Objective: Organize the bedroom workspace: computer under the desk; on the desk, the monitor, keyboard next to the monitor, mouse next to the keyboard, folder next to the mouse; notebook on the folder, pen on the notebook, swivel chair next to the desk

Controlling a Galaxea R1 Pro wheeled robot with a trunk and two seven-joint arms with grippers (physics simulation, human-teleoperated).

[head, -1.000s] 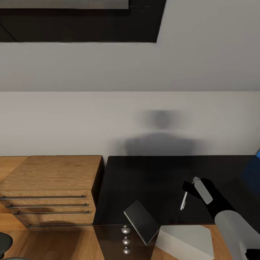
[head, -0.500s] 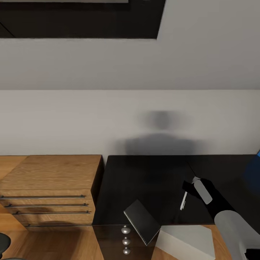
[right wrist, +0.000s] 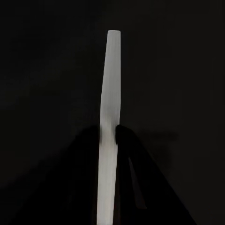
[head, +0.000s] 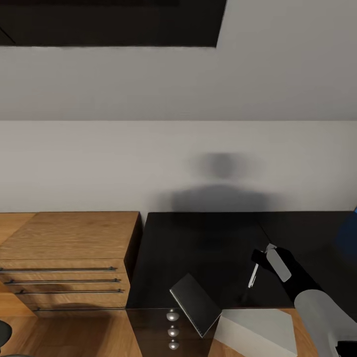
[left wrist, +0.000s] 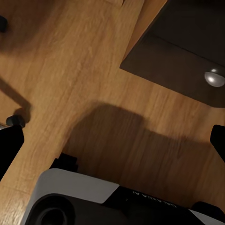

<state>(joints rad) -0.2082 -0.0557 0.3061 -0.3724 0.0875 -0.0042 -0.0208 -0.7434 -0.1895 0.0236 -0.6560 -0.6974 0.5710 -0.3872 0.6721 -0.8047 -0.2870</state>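
My right gripper (head: 261, 262) is shut on the pen (head: 253, 276), a thin white stick hanging point-down just above the glossy black desk (head: 198, 243). In the right wrist view the pen (right wrist: 110, 117) runs between my dark fingers (right wrist: 125, 140) against the black desktop. The notebook (head: 195, 303), dark grey with white page edges, lies tilted at the desk's front edge, overhanging the drawer unit (head: 153, 327). The light-grey computer (head: 258, 329) stands on the floor under the desk. My left gripper (left wrist: 112, 145) is open over the wooden floor beside the drawer unit (left wrist: 187, 51).
A light-wood drawer chest (head: 69, 248) with long bar handles stands left of the desk. A blue shape (head: 348, 238) shows at the desk's right edge. A black castor (left wrist: 16, 121) sits on the floor near my left gripper. A white wall runs behind the desk.
The whole head view has slid up a little, so the camera moved. My right gripper still holds the pen at about the same spot over the desk.
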